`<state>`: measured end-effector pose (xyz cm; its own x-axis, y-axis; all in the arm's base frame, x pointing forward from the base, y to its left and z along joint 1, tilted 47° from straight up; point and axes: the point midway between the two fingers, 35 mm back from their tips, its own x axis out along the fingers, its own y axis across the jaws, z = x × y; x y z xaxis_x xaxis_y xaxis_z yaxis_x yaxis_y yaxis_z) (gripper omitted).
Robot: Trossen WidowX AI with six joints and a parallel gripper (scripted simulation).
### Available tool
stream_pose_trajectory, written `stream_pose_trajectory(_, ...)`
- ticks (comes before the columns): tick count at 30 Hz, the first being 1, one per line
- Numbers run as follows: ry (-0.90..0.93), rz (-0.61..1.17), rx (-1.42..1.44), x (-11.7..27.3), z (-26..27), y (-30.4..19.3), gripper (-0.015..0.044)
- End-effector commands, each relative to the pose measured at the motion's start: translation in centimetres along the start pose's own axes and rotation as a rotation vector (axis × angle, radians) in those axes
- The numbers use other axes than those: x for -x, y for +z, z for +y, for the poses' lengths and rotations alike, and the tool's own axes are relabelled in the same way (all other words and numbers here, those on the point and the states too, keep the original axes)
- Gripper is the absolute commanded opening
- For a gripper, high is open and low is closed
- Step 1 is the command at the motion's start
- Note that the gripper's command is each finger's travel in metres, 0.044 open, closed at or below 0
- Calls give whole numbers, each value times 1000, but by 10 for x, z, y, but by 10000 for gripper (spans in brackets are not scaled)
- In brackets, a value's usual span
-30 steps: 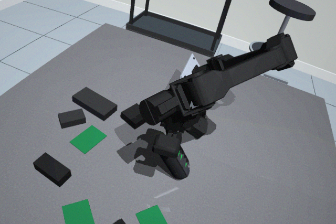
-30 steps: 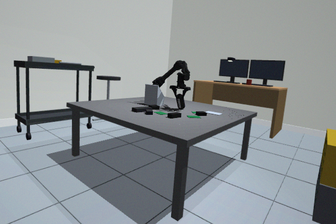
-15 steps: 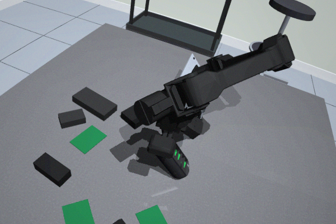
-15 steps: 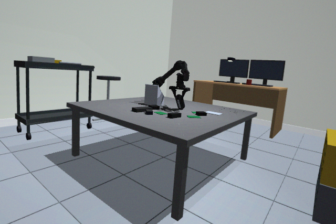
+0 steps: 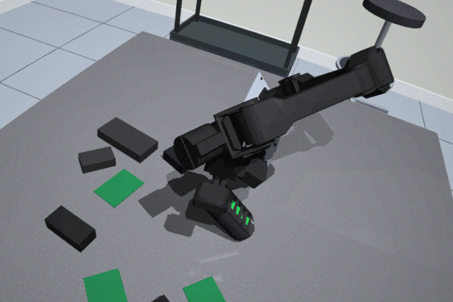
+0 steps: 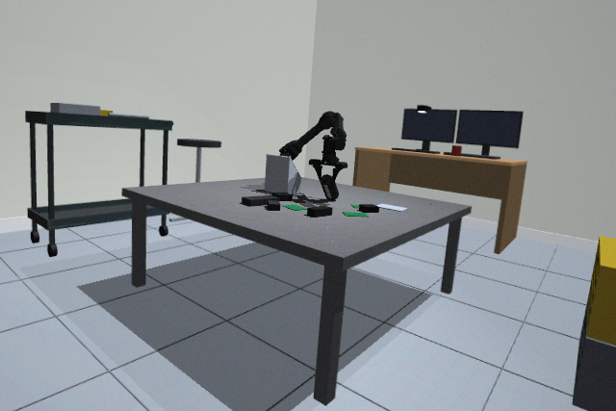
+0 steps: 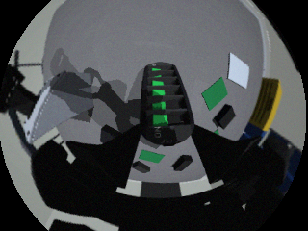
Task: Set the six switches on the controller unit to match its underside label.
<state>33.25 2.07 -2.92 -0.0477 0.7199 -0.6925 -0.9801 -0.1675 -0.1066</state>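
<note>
The dark grey controller unit (image 5: pixel 232 226) (image 6: pixel 329 191) (image 7: pixel 168 136) is held steeply tilted, its lower end at or just above the bench (image 5: pixel 347 218) (image 6: pixel 318 242). Whether it touches is unclear. My gripper (image 5: pixel 221 198) (image 6: pixel 328 181) (image 7: pixel 166 126) is shut on the unit, one finger on each side near one end. In the wrist view the switch face looks toward the camera. Green shows on the left of several switches, with an ON mark near the closer end. The top view also shows several green ends. The underside label is hidden.
Black blocks (image 5: pixel 127 139) (image 5: pixel 96 160) (image 5: pixel 70 228) and green cards (image 5: pixel 119 187) (image 5: pixel 105 286) (image 5: pixel 204 290) lie left and front in the top view. A grey angled box (image 6: pixel 278 174) (image 7: pixel 60 108) stands behind the gripper. A pale card (image 6: pixel 392 207) (image 7: pixel 239 70) lies to the right.
</note>
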Motion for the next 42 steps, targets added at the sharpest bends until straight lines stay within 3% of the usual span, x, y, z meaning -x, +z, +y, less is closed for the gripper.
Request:
stream_pose_trajectory(1, 8, -5, 11, -5, 0, -1, 338)
stream_pose_trajectory(42, 8, -5, 11, -24, 0, -25, 338)
